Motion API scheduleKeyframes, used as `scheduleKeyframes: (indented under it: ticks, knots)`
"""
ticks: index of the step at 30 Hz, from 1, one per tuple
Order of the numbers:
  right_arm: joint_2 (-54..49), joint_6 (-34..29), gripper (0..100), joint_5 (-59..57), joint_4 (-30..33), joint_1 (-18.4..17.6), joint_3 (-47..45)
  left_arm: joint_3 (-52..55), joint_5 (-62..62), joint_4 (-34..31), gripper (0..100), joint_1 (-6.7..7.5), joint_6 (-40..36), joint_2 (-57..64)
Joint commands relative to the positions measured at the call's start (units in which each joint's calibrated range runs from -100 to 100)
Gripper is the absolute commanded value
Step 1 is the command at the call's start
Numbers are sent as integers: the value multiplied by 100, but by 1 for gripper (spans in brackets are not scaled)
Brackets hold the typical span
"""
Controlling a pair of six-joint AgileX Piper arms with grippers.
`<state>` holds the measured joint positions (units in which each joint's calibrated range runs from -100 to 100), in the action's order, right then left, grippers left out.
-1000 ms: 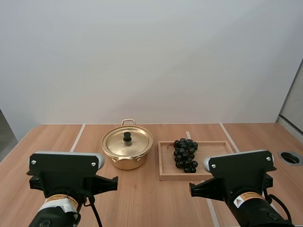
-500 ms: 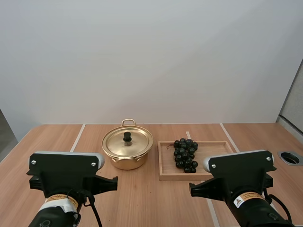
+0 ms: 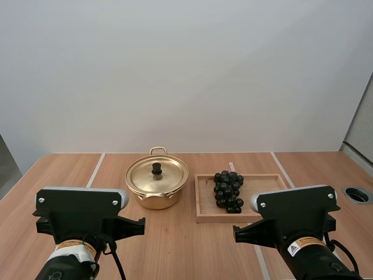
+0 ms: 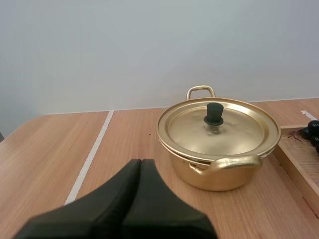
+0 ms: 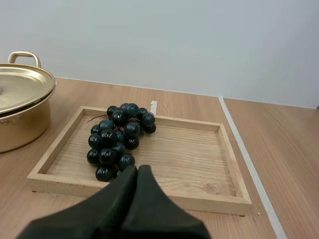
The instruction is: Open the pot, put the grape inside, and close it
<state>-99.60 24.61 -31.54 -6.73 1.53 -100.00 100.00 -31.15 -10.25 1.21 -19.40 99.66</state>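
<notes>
No step looks begun; opening the pot is the step in hand. My left gripper (image 4: 141, 164) hangs short of the gold pot (image 4: 219, 174), its fingers pressed together, empty. The lid (image 4: 234, 134) sits on the pot, black knob (image 4: 215, 113) upright. Just right of the pot, the bunch of grapes (image 5: 118, 139) lies in the wooden tray (image 5: 199, 159), my right gripper (image 5: 137, 170) closed and empty near its front rim. Next, I judge, the left fingers must part and settle around the knob.
</notes>
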Motion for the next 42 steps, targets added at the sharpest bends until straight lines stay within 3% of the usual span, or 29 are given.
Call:
scheduleKeyframes:
  ticks: [1, 13, 18, 21, 25, 32, 39, 42]
  knots:
    - [-40, 0, 0, -10, 61, -15, 0, 0, 168, -36, 0, -8, -1, 34]
    - [-40, 0, 0, 22, -133, -15, 0, 0, 168, -36, 0, -8, -1, 34]
    - [-40, 0, 0, 1178, -146, -15, 0, 0, 778, -36, 0, -8, 56, 34]
    - [-40, 9, 0, 1168, -146, -15, 125, -214, 1177, -36, 0, -8, 124, 34]
    - [21, 23, 0, 1006, -146, -15, 850, -923, 1177, -36, 0, -8, 144, 34]
    - [969, 23, 0, -351, -155, -15, 2753, -2459, 662, -36, 0, -8, 165, -709]
    - [2388, 23, 0, -1889, -181, -15, 4667, -4235, -1337, -23, 0, -8, 266, -2091]
    - [2994, 23, 0, -2676, -212, -15, 5462, -4927, -2028, -14, 0, -8, 635, -2680]
